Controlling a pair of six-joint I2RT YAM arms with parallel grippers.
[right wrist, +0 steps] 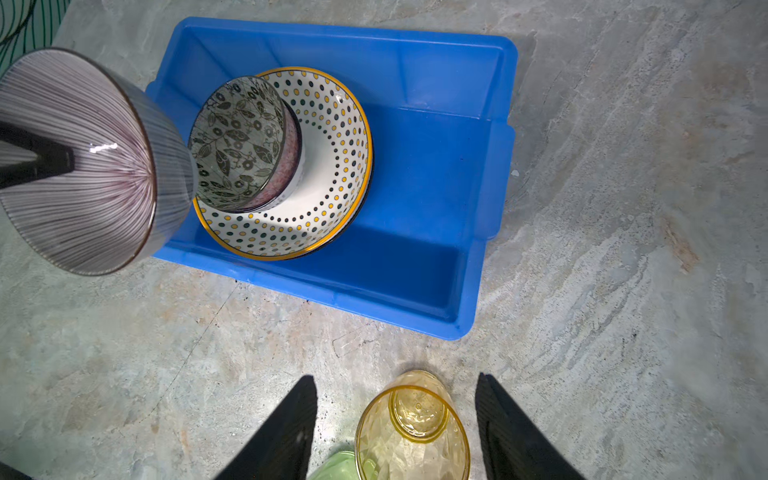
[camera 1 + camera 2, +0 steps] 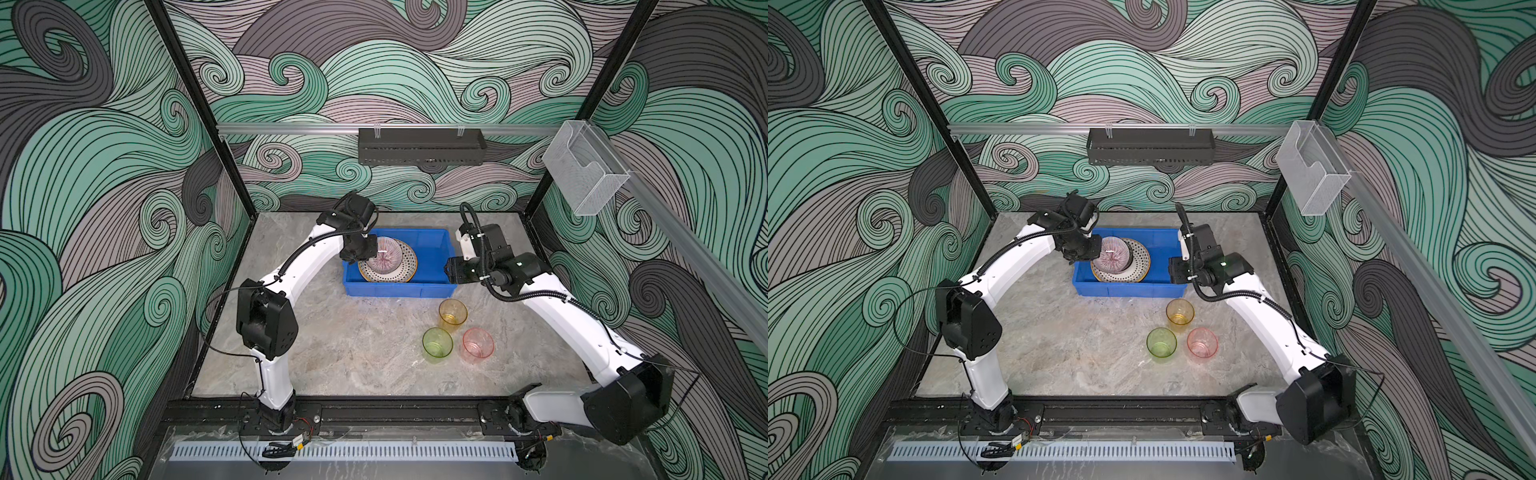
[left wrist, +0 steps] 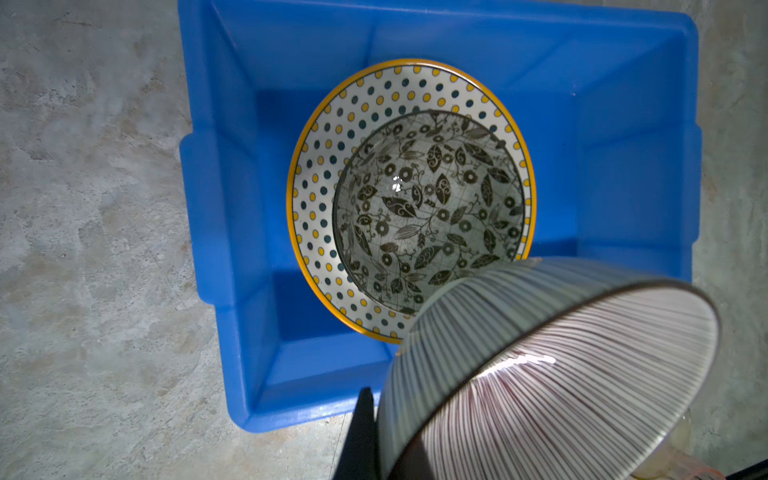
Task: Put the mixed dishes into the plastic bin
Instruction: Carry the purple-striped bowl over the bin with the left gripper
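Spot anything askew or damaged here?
Only the striped bowl: the left hand pinches its rim, holding it tilted above the left end of the blue bin. Nothing looks spilled or broken.

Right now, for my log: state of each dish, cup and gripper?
Striped ceramic bowl: tilted over blue plastic bin.
Left gripper: shut on it.
Dotted yellow-rimmed plate: in bin.
Leaf-patterned bowl: on that plate.
Translucent orange cup, green cup, pink cup: upright on table.
Right gripper: open, empty.
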